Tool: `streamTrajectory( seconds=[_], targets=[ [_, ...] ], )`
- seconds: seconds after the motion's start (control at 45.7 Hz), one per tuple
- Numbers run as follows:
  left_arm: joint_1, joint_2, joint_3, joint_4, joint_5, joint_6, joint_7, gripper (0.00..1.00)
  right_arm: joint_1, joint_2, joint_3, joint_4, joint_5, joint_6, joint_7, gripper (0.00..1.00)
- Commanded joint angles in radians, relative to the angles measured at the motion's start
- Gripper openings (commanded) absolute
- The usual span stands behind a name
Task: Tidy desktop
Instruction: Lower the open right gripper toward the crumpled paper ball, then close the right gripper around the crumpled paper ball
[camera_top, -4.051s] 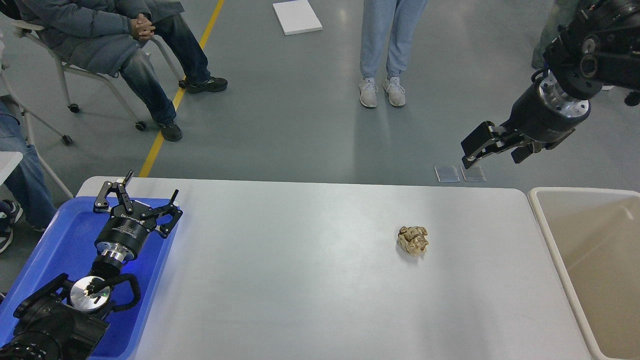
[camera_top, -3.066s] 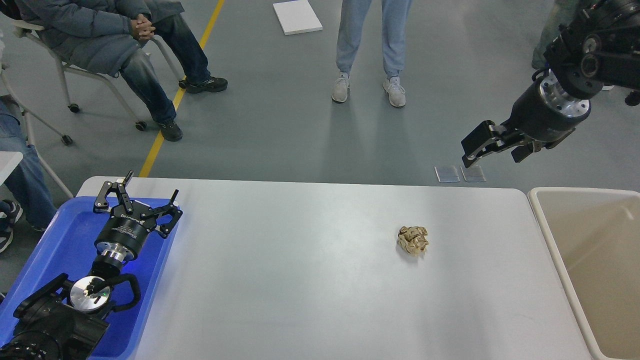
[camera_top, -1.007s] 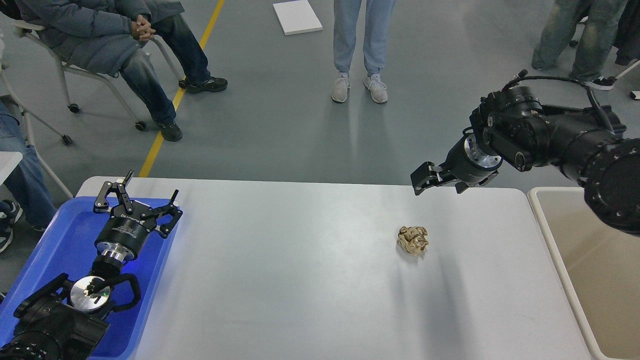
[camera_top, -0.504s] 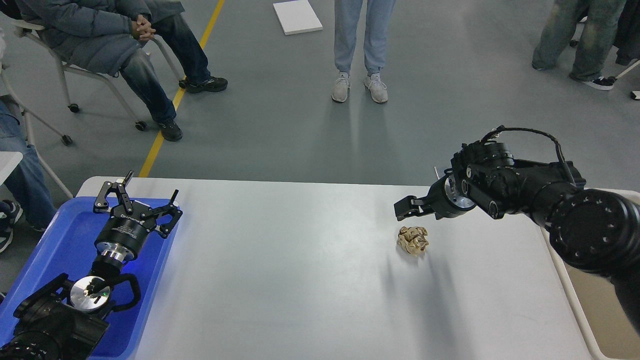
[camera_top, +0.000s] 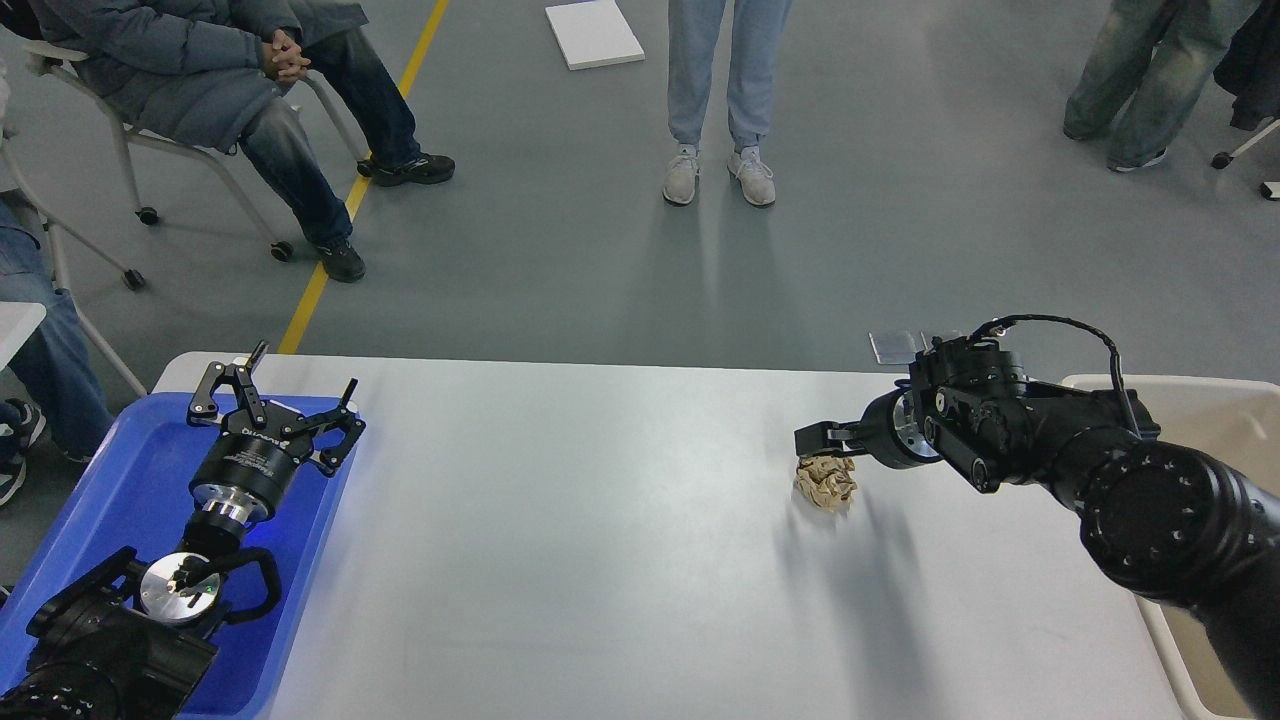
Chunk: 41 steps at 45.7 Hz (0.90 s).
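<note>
Our desktop (camera_top: 560, 560) fills the lower middle of the head view, white-grey and matte, with a blue tray (camera_top: 110, 480) at its left end and a beige bin (camera_top: 1215, 400) at its right end. One thing lies on it — a crumpled wad (camera_top: 826, 481) of tan paper, right of centre and nearer the far edge.

Our right gripper (camera_top: 822, 439) reaches in from the right, low over the desktop, its tip just above the wad's far side. We see it nearly edge-on and dark, so we cannot tell whether its fingers are apart or together, nor whether they touch the paper. The arm's shadow falls on the desktop in front of the wad.

Our left gripper (camera_top: 285, 385) sits over the far part of the tray with its fingers spread wide — nothing is between them.

Beyond the desktop, on the grey floor, a person (camera_top: 725, 95) in light jeans and white shoes stands facing us, and another (camera_top: 215, 85) sits on a wheeled chair at far left beside a yellow line (camera_top: 355, 195).
</note>
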Motion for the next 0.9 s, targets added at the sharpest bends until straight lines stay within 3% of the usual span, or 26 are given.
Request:
streamTrajectory(
  seconds=[0.0, 0.263, 0.591, 0.876],
  targets=[
    [0.000, 0.000, 0.000, 0.000, 0.000, 0.000, 0.000, 1.00, -0.042, 0.002, 0.015, -0.006, 0.000, -0.066, 0.000, 1.00],
    [0.000, 0.000, 0.000, 0.000, 0.000, 0.000, 0.000, 1.00, -0.060, 0.002, 0.032, -0.008, 0.000, -0.090, 0.000, 1.00],
    [0.000, 0.000, 0.000, 0.000, 0.000, 0.000, 0.000, 1.00, -0.121, 0.002, 0.035, -0.008, 0.000, -0.222, 0.001, 1.00],
    [0.000, 0.000, 0.000, 0.000, 0.000, 0.000, 0.000, 1.00, -0.124, 0.002, 0.035, -0.005, 0.000, -0.234, 0.001, 1.00]
  ],
)
